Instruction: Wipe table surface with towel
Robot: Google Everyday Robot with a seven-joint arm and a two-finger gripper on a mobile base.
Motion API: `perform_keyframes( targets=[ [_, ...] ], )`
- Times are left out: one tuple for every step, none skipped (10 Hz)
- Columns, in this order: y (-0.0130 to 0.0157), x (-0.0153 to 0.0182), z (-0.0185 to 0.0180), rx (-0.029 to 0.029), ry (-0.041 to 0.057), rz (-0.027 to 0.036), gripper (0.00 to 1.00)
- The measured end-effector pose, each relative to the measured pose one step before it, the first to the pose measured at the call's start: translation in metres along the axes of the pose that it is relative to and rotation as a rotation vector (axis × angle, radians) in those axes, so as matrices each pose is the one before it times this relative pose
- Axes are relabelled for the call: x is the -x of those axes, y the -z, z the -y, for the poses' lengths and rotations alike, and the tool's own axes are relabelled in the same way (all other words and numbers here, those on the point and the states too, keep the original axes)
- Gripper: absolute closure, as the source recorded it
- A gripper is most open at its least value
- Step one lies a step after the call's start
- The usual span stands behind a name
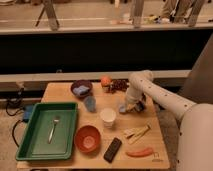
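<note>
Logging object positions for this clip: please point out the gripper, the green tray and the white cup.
gripper [126, 106], camera view, low over the table's right side, at the arm's tip.
green tray [31, 148], camera view, bare floor, left part.
white cup [107, 116], camera view, on its rim.
</note>
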State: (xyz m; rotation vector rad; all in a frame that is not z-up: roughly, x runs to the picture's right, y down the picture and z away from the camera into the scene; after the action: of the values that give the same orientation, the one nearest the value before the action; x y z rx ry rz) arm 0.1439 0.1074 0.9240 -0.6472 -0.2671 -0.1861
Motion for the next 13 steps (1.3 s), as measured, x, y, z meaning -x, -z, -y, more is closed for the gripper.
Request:
perform_keyframes(
  targets=[
    [-0.00336, 0.00187, 0.00825, -0.00627, 0.00514, -0.00187, 1.0],
    [-0.0067, 0.00757, 0.00938, -0.00529, 0.01435, 0.00074, 1.0],
    [-0.00568, 0.00938, 0.0069, -0.00465, 0.01645, 0.00042, 1.0],
    [-0.00531, 0.00653, 0.00583, -0.00404, 0.01603, 0.0024, 1.0],
    [-0.00544, 0.0041, 0.00149, 0.00529, 0.02135, 0.01082, 1.0],
    [-0.00299, 0.00621, -0.00027, 0.00384, 0.0174, 0.01598, 1.0],
    [-0.00553, 0.01791, 0.00119, 0.00423, 0.03194, 0.03005, 1.0],
    [-0.0027, 0.01026, 0.0014, 0.00119, 0.01207, 0.01242, 1.0],
    [0.00085, -0.00039, -0.00002, 0.00134, 0.00024, -0.00194, 1.0],
    [0.00069, -0.00025, -0.00042, -0.0004, -0.00083, 0.00057, 1.0],
    [-0.00015, -0.00005, -0.00036, 0.00244, 0.00146, -0.00209, 1.0],
    [0.00025, 0.00022, -0.00216, 0.00206, 0.00166, 0.00158, 1.0],
    [0.00129, -0.00015, -0.00887, 0.00846, 0.00637, 0.0054, 1.0]
  ],
)
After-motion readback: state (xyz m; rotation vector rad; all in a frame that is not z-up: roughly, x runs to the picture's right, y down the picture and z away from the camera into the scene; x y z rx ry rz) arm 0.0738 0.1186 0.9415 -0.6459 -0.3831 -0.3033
